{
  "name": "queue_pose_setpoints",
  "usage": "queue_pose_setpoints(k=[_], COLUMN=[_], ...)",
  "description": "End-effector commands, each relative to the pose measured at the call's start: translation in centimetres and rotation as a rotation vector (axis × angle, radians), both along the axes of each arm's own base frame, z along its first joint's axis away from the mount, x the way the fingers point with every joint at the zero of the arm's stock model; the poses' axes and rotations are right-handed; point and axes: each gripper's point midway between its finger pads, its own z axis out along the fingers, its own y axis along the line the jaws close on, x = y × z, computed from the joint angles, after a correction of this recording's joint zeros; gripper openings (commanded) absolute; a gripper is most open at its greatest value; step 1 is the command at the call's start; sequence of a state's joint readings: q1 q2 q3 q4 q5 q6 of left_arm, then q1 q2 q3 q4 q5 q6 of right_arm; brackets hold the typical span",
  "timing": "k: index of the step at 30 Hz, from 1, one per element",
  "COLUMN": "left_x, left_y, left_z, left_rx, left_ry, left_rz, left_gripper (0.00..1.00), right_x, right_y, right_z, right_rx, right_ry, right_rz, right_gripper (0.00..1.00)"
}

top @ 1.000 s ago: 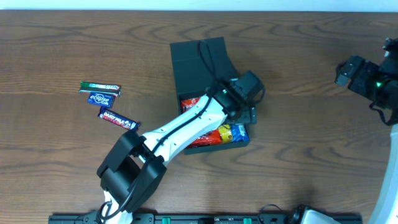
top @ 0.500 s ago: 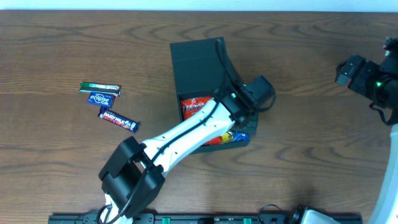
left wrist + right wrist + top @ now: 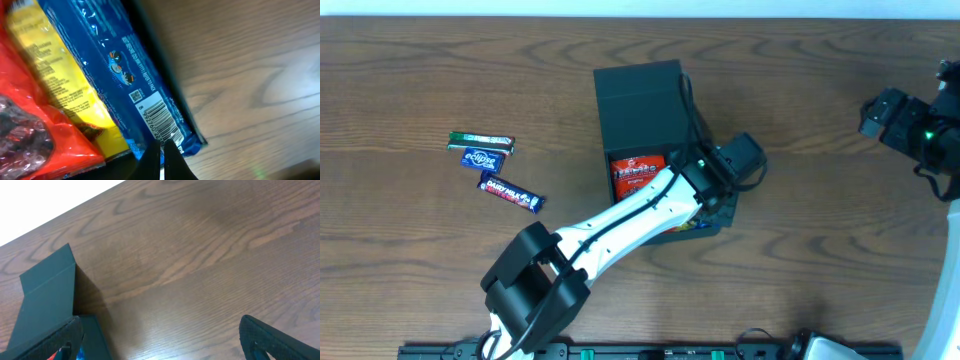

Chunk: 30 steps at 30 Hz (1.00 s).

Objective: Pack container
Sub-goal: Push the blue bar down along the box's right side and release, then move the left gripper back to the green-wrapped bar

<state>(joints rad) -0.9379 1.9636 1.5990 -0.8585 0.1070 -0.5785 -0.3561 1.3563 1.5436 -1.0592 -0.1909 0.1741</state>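
Left gripper point(image 3: 161, 159): fingers pressed together, nothing clamped, tips just over the barcode end of the blue packet point(image 3: 115, 65), by the container's point(image 3: 638, 95) right wall near the front corner. The container sits mid-table with its lid up at the far side; red packet point(image 3: 637, 172), yellow packet point(image 3: 60, 75) and blue packet are inside. Green bar point(image 3: 480, 140), gum pack point(image 3: 480, 157) and chocolate bar point(image 3: 510, 192) lie close together to the robot's left, long axes roughly left-right, chocolate bar tilted. Right gripper point(image 3: 160, 330): fingers wide apart, empty, at the far right edge. My read: the left arm is nearer, so the next reach goes left, jaws across a bar's short side.
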Motion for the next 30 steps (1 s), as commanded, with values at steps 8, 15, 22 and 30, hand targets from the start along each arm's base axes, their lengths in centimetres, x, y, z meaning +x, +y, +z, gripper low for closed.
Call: queue_pose_setpoints(k=[8, 15, 22, 30], left_x=[-0.8, 2.4, 7.0, 8.1], left_y=[0.2, 1.7, 13.7, 28.8], left_z=[-0.4, 6.4, 13.7, 12.4], left_rx=[-0.009, -0.017, 0.154, 0.226], left_ry=[0.027, -0.205, -0.457, -0.224], left_rz=[-0.022, 0.036, 0.404, 0.968], left_gripper=[0.06, 0.06, 0.06, 0.06], right_x=[-0.1, -0.1, 0.3, 4.0], right_y=[0.0, 0.0, -0.2, -1.6], right_z=[0.8, 0.8, 1.1, 0.2], right_rx=[-0.010, -0.012, -0.035, -0.066], right_ry=[-0.020, -0.022, -0.038, -0.080], right_rz=[0.012, 0.012, 0.028, 0.043], right_gripper=[0.99, 0.99, 0.99, 0.99])
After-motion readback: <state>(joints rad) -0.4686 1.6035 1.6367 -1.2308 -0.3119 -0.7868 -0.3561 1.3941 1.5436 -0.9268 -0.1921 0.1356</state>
